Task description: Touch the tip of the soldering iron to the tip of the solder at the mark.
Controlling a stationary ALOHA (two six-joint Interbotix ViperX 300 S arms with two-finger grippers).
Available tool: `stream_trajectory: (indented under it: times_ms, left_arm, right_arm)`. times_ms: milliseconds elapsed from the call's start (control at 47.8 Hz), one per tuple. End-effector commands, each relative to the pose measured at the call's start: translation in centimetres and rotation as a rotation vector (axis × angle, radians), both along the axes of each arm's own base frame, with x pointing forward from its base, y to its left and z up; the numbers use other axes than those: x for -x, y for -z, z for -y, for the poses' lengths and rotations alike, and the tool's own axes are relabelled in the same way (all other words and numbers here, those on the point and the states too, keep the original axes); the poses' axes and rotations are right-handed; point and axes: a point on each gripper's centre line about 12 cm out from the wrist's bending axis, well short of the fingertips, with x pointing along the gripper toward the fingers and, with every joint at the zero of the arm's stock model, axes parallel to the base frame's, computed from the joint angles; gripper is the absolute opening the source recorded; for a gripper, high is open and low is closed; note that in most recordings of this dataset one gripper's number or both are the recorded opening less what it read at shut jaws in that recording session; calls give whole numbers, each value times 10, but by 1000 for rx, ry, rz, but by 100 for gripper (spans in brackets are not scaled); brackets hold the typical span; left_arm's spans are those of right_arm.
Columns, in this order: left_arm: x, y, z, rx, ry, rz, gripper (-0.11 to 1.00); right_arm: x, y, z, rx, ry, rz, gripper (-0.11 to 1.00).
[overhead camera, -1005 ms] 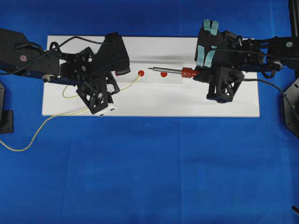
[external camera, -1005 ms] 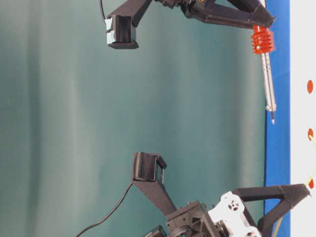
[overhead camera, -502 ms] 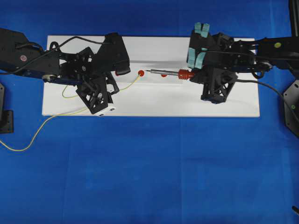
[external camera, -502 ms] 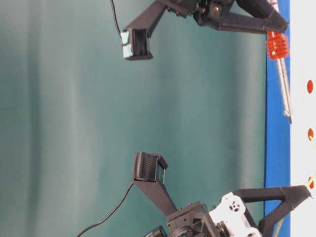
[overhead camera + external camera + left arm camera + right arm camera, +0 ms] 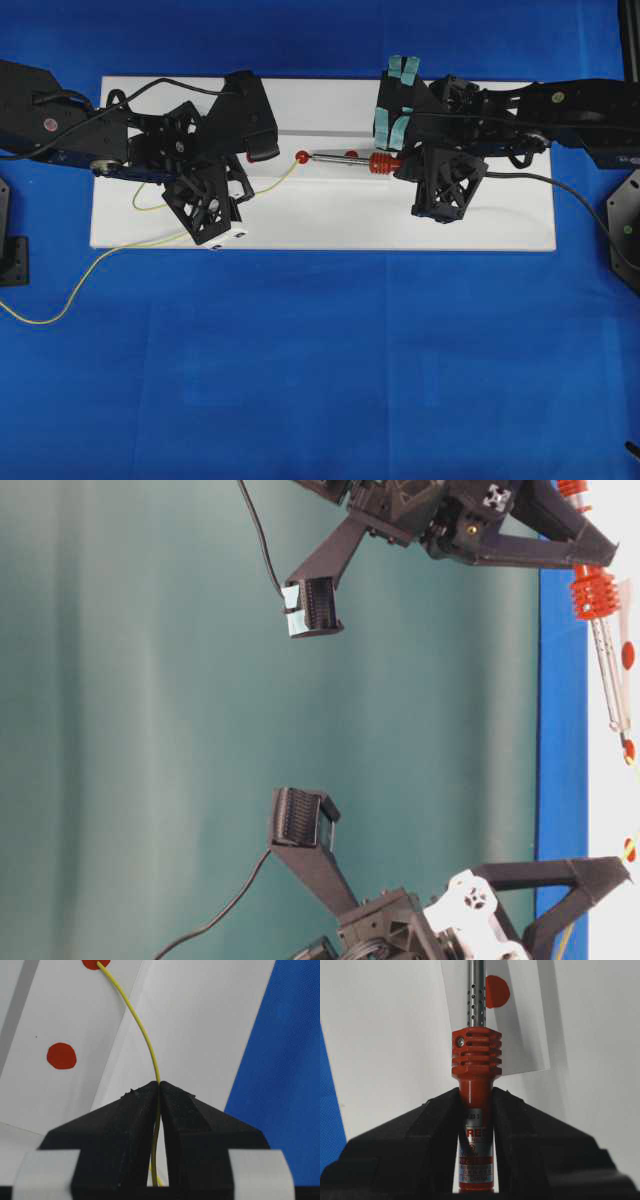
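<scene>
My right tool (image 5: pixel 476 1110) is clenching the soldering iron (image 5: pixel 355 160) by its red body just behind the ribbed collar, with the silver shaft pointing across the white board (image 5: pixel 500 215) toward my left arm. In the overhead view the iron's dark tip is lying at the red mark (image 5: pixel 302 157), and the table-level view is showing that tip (image 5: pixel 626 742) right at the mark, close to the board. My left tool (image 5: pixel 159 1110) is pinching the solder (image 5: pixel 142 1030) between its closed fingers; the yellow wire is curving out from them and its end is resting on the same red mark (image 5: pixel 96 963). Whether iron tip and solder tip are actually touching, I cannot tell. The rest of the solder is trailing off the board onto the blue surface (image 5: pixel 320 370) on my left side. Two further red marks are sitting on the board beside the first.
</scene>
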Motion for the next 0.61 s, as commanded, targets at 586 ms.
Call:
stream_trajectory:
  times_ms: [586]
  left_arm:
    - [-9, -10, -2, -6, 5, -7, 3]
  right_arm:
    - [-6, -11, 2, 6, 2, 30, 6]
